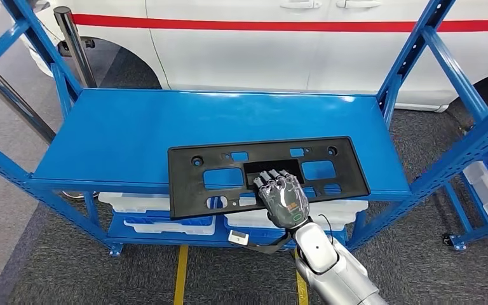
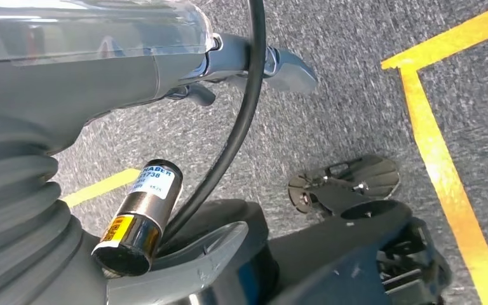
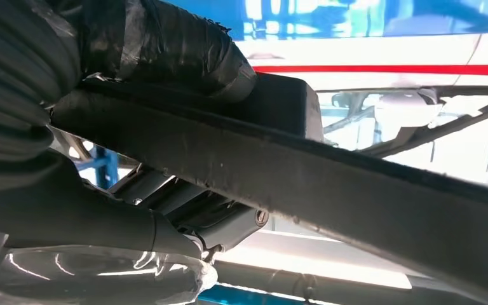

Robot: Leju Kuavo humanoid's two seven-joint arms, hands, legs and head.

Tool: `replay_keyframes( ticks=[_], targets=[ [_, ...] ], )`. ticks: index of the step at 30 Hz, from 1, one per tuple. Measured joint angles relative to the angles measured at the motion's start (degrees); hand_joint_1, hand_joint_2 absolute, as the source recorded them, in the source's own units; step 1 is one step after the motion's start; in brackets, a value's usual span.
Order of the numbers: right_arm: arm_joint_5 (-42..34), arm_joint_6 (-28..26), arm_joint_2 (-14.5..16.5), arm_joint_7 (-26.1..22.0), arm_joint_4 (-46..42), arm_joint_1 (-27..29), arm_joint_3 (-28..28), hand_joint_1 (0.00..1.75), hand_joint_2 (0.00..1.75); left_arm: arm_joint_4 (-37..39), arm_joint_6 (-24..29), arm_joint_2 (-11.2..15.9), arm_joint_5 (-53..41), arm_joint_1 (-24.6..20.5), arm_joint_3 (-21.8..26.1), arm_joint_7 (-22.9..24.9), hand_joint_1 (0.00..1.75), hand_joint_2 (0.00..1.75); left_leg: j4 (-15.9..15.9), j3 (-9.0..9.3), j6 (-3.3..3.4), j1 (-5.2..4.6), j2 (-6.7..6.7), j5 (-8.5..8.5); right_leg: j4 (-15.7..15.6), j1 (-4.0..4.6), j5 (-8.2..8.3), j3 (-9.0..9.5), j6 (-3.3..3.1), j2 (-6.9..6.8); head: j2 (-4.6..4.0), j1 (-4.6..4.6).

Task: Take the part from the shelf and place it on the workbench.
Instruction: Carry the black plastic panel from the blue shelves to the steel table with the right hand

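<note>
Gripping the near edge of the black part (image 1: 264, 175), the right hand (image 1: 284, 198) had its fingers on top and thumb underneath. The part lay on the blue shelf (image 1: 127, 130), not yet lifted or carried to the workbench.

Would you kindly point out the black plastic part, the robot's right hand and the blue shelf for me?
black part (image 1: 216, 178), head view, on its flat face left of the hand.
right hand (image 1: 284, 200), head view, on the back of the hand.
blue shelf (image 1: 140, 127), head view, on its bare top surface.
</note>
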Motion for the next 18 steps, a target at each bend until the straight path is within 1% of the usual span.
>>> replay_keyframes(
  ticks=[2,3,4,5,6,7,8,9,10,11,12,13,14,15,16,17,18],
  targets=[
    [-0.1,0.0,0.3,-0.1,0.1,0.1,-0.3,1.62,1.75,0.0,0.0,0.0,0.0,0.0,0.0,0.0,0.0,1.75,0.0,-0.33,-0.91,0.11,0.0,0.32,0.0,0.05,0.55,-0.72,-1.14,0.03,0.0,-0.02],
    [-0.1,0.0,0.4,-0.1,0.1,0.0,-0.4,1.62,1.75,0.0,0.0,0.0,0.0,0.0,0.0,0.0,0.0,1.75,0.4,-0.73,-1.24,0.22,0.04,-0.32,-0.1,0.03,0.94,-1.1,-1.76,-0.01,0.0,-0.03],
    [-0.2,0.0,0.6,-0.1,0.1,0.0,-0.5,1.62,1.75,0.0,0.0,0.0,0.0,0.0,0.0,0.0,0.0,1.75,2.0,-1.46,-1.43,0.3,0.08,-1.89,-0.2,0.0,1.37,-1.54,-2.42,-0.1,0.0,-0.06],
    [-0.2,0.0,0.7,-0.1,0.1,0.0,-0.6,1.62,1.75,0.0,0.0,0.0,0.0,-0.1,0.0,0.0,0.0,1.75,4.6,-2.5,-1.51,0.36,0.13,-4.23,-0.2,0.04,1.82,-2.04,-2.96,-0.2,0.0,-0.09],
    [-0.1,0.0,0.7,-0.1,0.2,0.1,-0.7,1.62,1.75,0.0,0.0,0.0,-0.1,-0.1,0.0,0.0,0.0,1.75,8.2,-3.75,-1.53,0.33,0.15,-6.88,-0.2,0.23,2.25,-2.63,-3.34,-0.27,0.0,-0.11],
    [-0.1,0.0,0.8,-0.2,0.3,0.1,-0.8,1.62,1.75,0.0,0.0,0.0,-0.1,-0.2,0.0,0.0,0.0,1.75,11.9,-4.83,-1.54,0.29,0.15,-9.1,-0.2,0.45,2.68,-3.23,-3.58,-0.36,0.0,-0.12],
    [0.1,0.0,0.8,-0.3,0.4,0.2,-0.9,1.62,1.75,0.0,0.0,0.0,-0.2,-0.3,0.0,0.0,0.0,1.75,14.6,-5.27,-1.5,0.24,0.16,-10.22,-0.1,0.69,3.14,-3.86,-3.69,-0.44,0.0,-0.12],
    [0.3,0.0,0.8,-0.4,0.4,0.2,-1.0,1.62,1.75,0.0,0.0,0.0,-0.4,-0.4,0.0,0.0,0.0,1.75,15.5,-4.81,-1.37,0.18,0.16,-10.23,-0.1,0.93,3.57,-4.49,-3.76,-0.48,0.0,-0.12],
    [0.6,0.0,0.8,-0.4,0.5,0.3,-1.1,1.62,1.75,0.0,0.0,0.0,-0.5,-0.4,0.0,0.0,0.0,1.75,14.4,-3.28,-1.11,0.09,0.16,-9.26,0.0,1.13,3.97,-5.07,-3.78,-0.49,0.0,-0.11],
    [0.8,0.0,0.8,-0.5,0.5,0.3,-1.2,1.62,1.75,0.0,0.0,0.0,-0.5,-0.4,0.0,0.0,0.0,1.75,11.4,-0.83,-0.72,-0.05,0.15,-7.84,0.2,1.32,4.35,-5.62,-3.76,-0.47,0.0,-0.12],
    [0.9,0.0,0.8,-0.5,0.5,0.3,-1.4,1.62,1.75,0.0,0.0,0.0,-0.6,-0.5,0.0,0.1,0.0,1.75,7.3,1.91,-0.18,-0.27,0.15,-7.05,0.3,1.42,4.7,-6.06,-3.67,-0.45,0.0,-0.1],
    [1.0,0.0,0.8,-0.5,0.5,0.3,-1.5,1.62,1.75,0.0,0.0,0.0,-0.6,-0.5,0.0,0.1,0.0,1.75,3.8,4.24,0.16,-0.49,0.14,-6.5,0.4,1.5,5.04,-6.38,-3.49,-0.45,0.0,-0.09],
    [1.0,0.0,0.9,-0.5,0.5,0.3,-1.7,1.62,1.75,0.0,0.0,0.1,-0.6,-0.6,0.0,0.0,0.0,1.75,1.2,5.68,0.42,-0.75,0.12,-6.32,0.4,1.49,5.4,-6.57,-3.19,-0.49,0.0,-0.09],
    [1.0,0.0,0.9,-0.5,0.5,0.3,-1.8,1.62,1.75,0.0,0.0,0.1,-0.6,-0.6,0.0,0.0,0.0,1.75,0.0,6.23,0.55,-0.98,0.11,-6.41,0.4,1.4,5.79,-6.68,-2.83,-0.55,0.0,-0.09],
    [1.0,0.0,1.0,-0.5,0.5,0.3,-2.0,1.62,1.75,0.0,0.0,0.1,-0.6,-0.6,0.0,0.0,0.0,1.75,-0.3,6.15,0.58,-1.14,0.11,-6.0,0.3,1.33,6.21,-6.7,-2.44,-0.58,0.0,-0.09],
    [1.0,0.0,1.0,-0.5,0.6,0.3,-2.1,1.62,1.75,0.0,0.0,0.0,-0.6,-0.6,0.0,0.0,0.0,1.75,-0.6,5.94,0.83,-1.08,0.15,-5.5,0.1,1.32,6.59,-6.77,-2.02,-0.58,0.0,-0.09],
    [1.0,0.0,1.0,-0.6,0.6,0.3,-2.2,1.62,1.75,0.0,0.0,0.0,-0.6,-0.6,0.0,0.0,0.0,1.75,-1.0,5.73,1.17,-0.95,0.3,-4.85,0.3,1.26,6.25,-7.0,-1.69,-0.53,0.0,-0.08]
  ],
)
